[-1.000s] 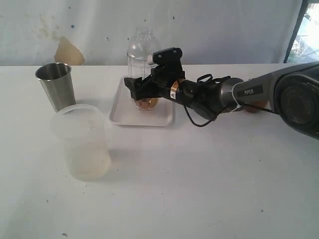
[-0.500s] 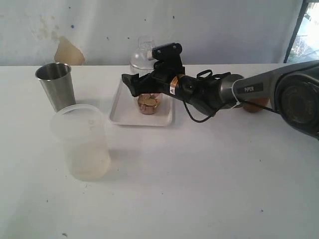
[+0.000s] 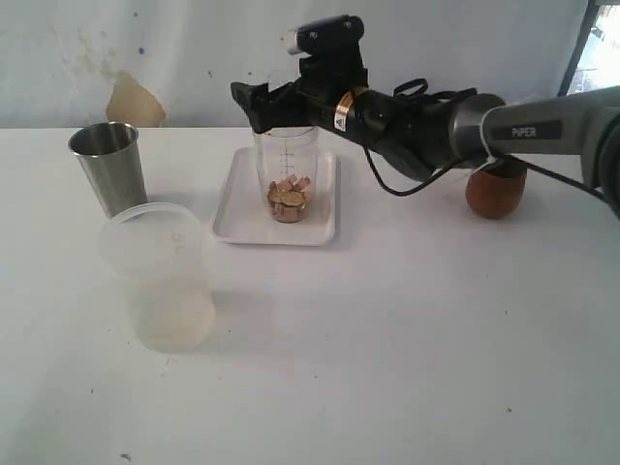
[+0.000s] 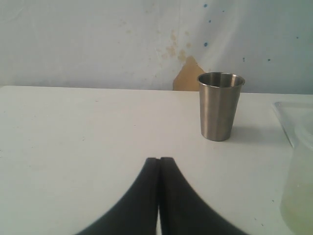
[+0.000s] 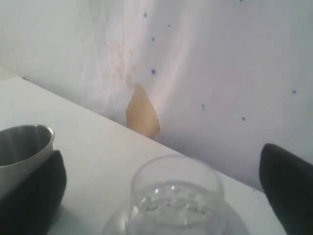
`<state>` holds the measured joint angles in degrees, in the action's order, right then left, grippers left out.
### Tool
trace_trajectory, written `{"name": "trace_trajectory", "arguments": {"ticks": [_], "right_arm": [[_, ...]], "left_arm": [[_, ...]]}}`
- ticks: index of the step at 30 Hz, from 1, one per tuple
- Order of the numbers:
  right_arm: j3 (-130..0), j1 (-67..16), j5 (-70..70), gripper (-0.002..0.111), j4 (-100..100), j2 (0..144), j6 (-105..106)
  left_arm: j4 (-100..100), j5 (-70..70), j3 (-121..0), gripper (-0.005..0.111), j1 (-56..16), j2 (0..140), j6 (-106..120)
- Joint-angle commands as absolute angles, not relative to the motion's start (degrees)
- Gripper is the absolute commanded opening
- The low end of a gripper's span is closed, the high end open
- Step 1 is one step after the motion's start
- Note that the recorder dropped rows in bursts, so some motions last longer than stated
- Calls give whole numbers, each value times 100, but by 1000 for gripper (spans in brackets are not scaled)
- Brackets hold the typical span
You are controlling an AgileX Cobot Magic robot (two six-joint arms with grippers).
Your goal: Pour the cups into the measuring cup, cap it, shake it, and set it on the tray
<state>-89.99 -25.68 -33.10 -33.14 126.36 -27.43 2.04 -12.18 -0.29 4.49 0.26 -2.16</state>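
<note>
The right fingers (image 5: pixel 34 191) stand wide apart, empty, just above the cap (image 5: pixel 173 193) of the measuring cup (image 3: pixel 287 179), which stands upright on the tray (image 3: pixel 232 229). The left fingers (image 4: pixel 144 200) are pressed together, empty. Placing looks done; the next move calls for withdrawing without knocking the cup.

Exterior view: set in front of the white table (image 3: pixel 407 349), raised, angled slightly down, facing the pale back wall (image 3: pixel 465 48); far enough back to take in the whole working area; left wrist view: set low, close over the tabletop, held level, facing the same wall; tapered shiny steel tumbler (image 4: pixel 220 106) at middle distance; right wrist view: set higher, very near above the small clear plastic dome lid (image 5: pixel 173 196), facing the wall obliquely; shared by all three: steel tumbler and tan patch (image 3: pixel 134 100) on the wall; shared by exterior and left wrist only: wide frosted translucent plastic tub (image 3: pixel 160 276).
</note>
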Motion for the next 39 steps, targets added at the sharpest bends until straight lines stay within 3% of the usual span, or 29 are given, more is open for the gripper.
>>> {"name": "trace_trajectory", "arguments": {"ticks": [1, 6, 10, 19, 27, 39], "right_arm": [[-9017, -2559, -3141, 105, -3283, 12163, -2683], [-9017, -2559, -2601, 105, -3411, 11396, -2723], [-8835, -2573, -2398, 105, -5220, 10728, -3252], [-8725, -2326, -2967, 105, -9995, 9835, -8272], [-8165, -1667, -4287, 105, -9995, 9774, -9211], [-6385, -1382, -1418, 105, -9995, 7935, -8645]], "left_arm": [[133, -1161, 0, 0, 445, 0, -227], [133, -1161, 0, 0, 445, 0, -227], [133, -1161, 0, 0, 445, 0, -227], [133, -1161, 0, 0, 445, 0, -227], [133, -1161, 0, 0, 445, 0, -227], [133, -1161, 0, 0, 445, 0, -227]]}}
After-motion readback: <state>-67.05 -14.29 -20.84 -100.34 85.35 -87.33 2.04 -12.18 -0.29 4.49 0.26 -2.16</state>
